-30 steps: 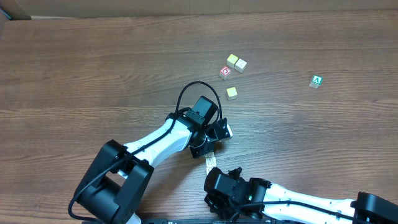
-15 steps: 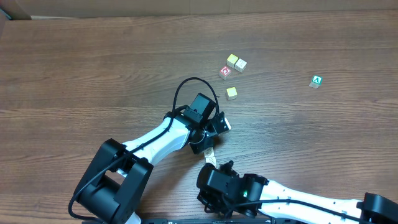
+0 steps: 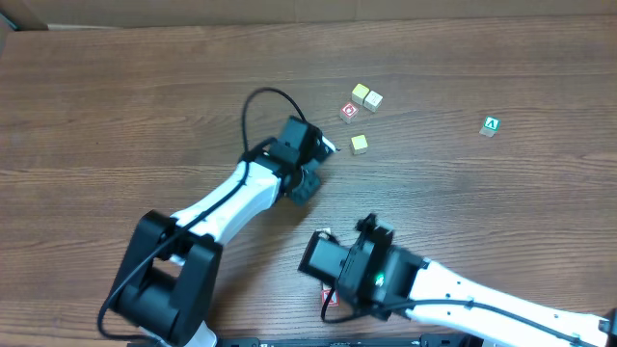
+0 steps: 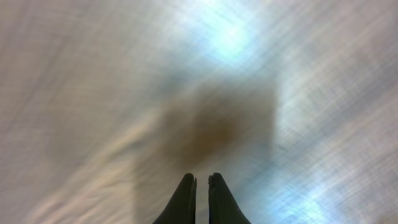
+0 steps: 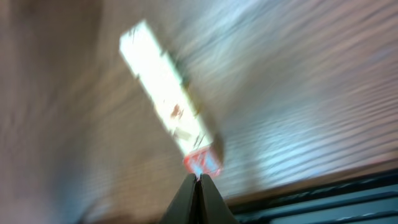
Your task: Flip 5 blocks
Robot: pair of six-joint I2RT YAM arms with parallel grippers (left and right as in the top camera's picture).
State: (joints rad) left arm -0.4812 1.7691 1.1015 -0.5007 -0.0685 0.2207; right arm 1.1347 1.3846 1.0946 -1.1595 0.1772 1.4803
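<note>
Wooden tabletop (image 3: 116,96): the left claw (image 4: 200,180), shut and empty, has swung closer to the yellow-topped cubes (image 3: 359,144). The right claw (image 5: 198,179), also shut, has shifted away from the front edge, with a blurred red-marked block (image 5: 202,163) at its tips. The red-ringed block (image 3: 349,112) stays put.

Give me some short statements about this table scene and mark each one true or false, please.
1. The green cube lies alone, well apart from the other cubes. True.
2. The left gripper is wide open. False: it is shut, with its fingers together.
3. Two yellow-topped cubes sit side by side. True.
4. The right gripper hangs over the green cube. False: it is near the table's front edge, far from that cube.
5. In the right wrist view, a row of pale blocks lies just ahead of the right gripper. True, though the view is blurred.
</note>
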